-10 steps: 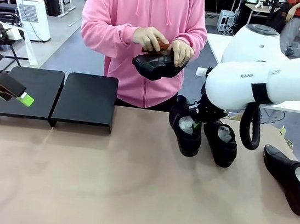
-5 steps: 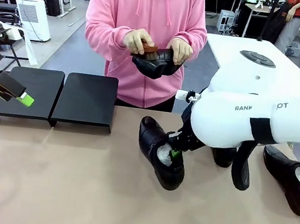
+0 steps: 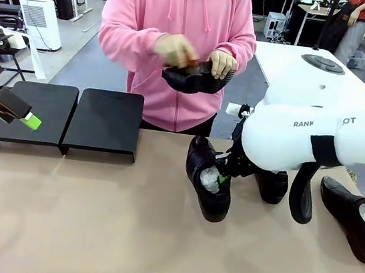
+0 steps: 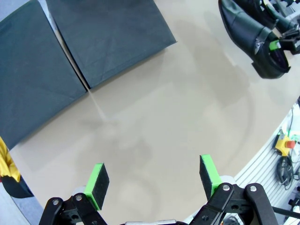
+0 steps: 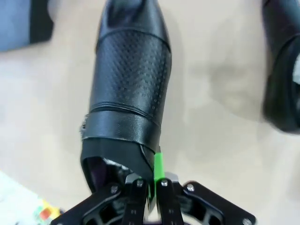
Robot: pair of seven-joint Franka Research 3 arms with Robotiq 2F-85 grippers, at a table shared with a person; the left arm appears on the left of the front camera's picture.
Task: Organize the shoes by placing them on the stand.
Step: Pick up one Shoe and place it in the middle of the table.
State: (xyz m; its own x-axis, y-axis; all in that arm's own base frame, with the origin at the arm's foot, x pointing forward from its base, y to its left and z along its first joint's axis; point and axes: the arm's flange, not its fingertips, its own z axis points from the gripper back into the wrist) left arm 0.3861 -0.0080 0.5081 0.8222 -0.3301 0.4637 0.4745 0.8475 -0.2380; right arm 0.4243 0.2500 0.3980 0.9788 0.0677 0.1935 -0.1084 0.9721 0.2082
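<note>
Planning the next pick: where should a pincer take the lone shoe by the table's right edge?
Probably the collar rim near the heel, from above: one finger inside, one outside. The lone shoe sits on its sole, opening upward, and its glossy tapered toe offers little to pinch. The right pincer holds another shoe that way.
</note>
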